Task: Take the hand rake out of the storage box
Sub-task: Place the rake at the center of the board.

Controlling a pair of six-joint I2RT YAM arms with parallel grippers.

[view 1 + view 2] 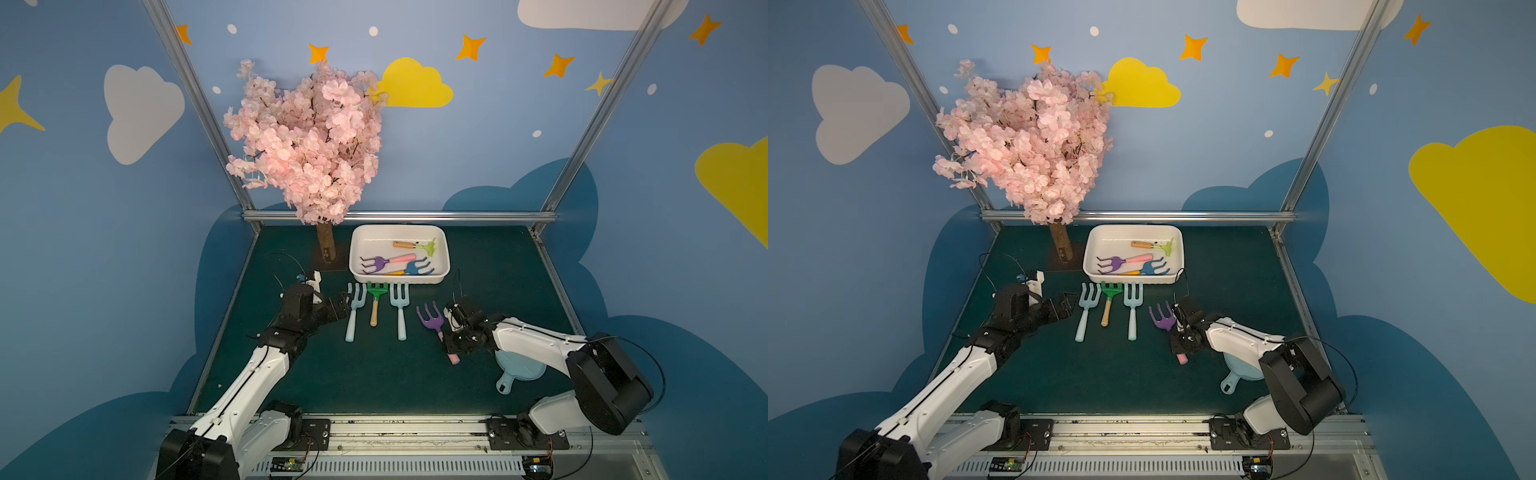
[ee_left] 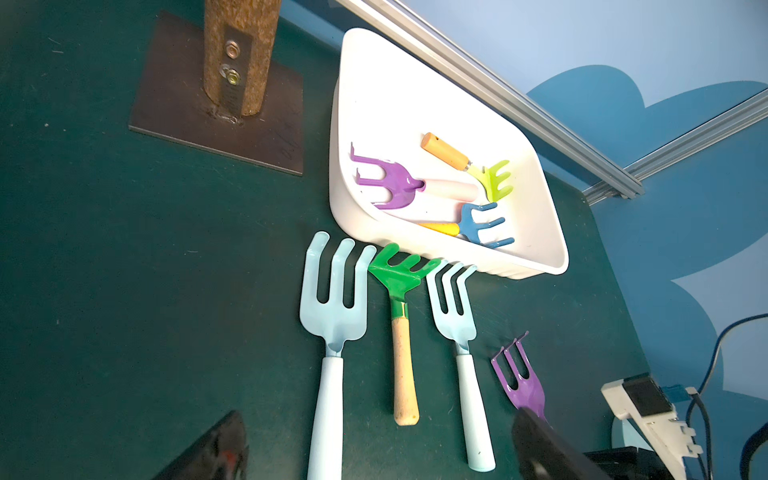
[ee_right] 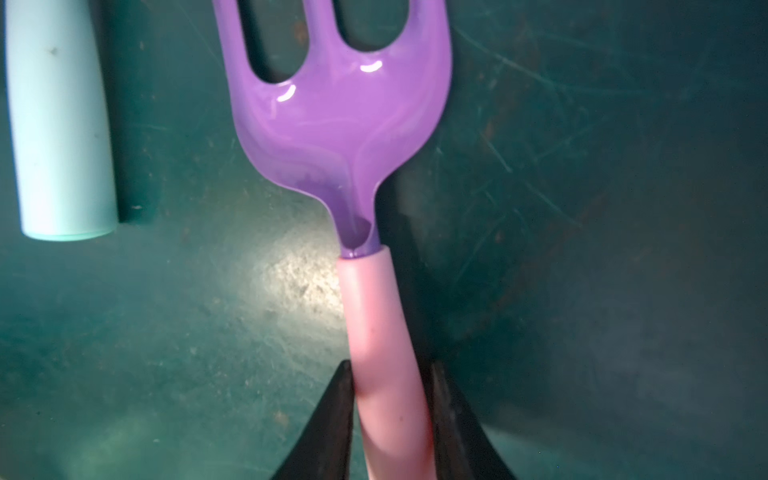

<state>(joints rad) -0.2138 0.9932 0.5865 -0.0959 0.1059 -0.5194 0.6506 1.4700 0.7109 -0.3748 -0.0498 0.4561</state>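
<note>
While outside box (image 1: pixel 399 278), rake (image 3: pixel 340 124) in gripper (image 3: pixel 390 376)

storage box (image 2: pixel 528 266): smooth glossy white plastic. purple rake (image 3: pixel 345 124) on the near-right mat (image 3: pixel 582 291): high-gloss head, smooth matt pink handle. mat: matt dark green, scuffed (scratches plain up close). green rake (image 2: pixel 400 286): bare wood handle. trunk (image 2: pixel 262 41): rough, cork-like.
</note>
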